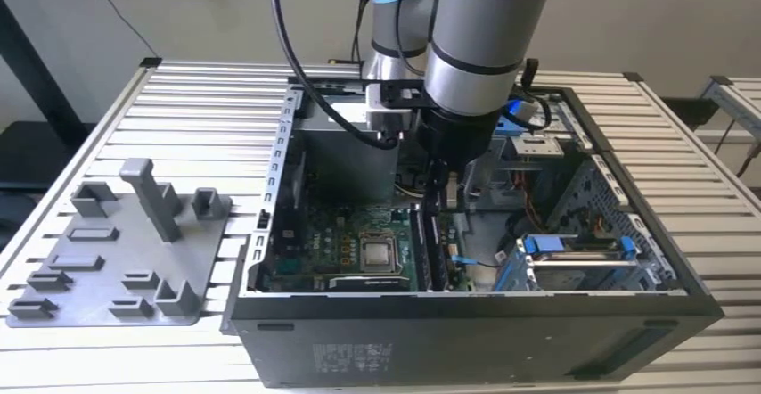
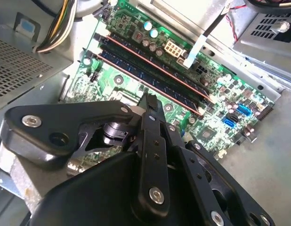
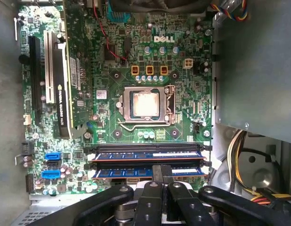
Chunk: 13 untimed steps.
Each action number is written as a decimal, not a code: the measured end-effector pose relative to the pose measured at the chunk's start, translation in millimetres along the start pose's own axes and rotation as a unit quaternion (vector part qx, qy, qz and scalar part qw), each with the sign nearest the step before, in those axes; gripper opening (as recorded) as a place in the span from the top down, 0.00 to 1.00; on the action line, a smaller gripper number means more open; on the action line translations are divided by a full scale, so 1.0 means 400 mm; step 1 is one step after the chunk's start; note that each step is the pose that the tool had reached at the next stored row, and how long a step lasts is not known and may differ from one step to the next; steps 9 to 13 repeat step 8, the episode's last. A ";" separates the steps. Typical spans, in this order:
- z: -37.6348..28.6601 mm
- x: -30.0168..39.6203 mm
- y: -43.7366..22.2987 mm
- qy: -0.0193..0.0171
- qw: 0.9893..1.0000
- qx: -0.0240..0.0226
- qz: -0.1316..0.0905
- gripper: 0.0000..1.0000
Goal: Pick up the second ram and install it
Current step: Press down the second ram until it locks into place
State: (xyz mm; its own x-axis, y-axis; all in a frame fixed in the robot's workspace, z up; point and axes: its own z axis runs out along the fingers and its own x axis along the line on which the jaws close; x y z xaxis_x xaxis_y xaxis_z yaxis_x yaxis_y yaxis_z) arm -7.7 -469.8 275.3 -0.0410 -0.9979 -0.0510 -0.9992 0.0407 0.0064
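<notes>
**Tight quarters inside the case**

The claw (image 3: 160, 176) sits low among the memory slots (image 3: 148, 154), with the second ram (image 3: 150, 171) right beneath it. A tall metal housing (image 3: 254, 66) walls one side; yellow cables (image 3: 244, 160) crowd nearby. The processor socket (image 3: 145, 104) area lies low and open.

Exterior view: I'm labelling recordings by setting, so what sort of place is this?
Likely a robotics lab test bench: an open desktop computer case lies on a slatted aluminium table, a grey plastic fixture tray beside it, a robot arm reaching inside.
</notes>
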 end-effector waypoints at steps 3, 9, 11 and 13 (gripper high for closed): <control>-0.001 0.000 0.000 0.000 1.000 0.000 0.000 0.89; -0.004 0.000 0.000 0.000 1.000 0.000 0.000 0.89; -0.004 0.000 0.000 0.000 1.000 0.000 0.000 0.89; -0.004 0.000 0.000 0.000 1.000 0.000 0.000 0.89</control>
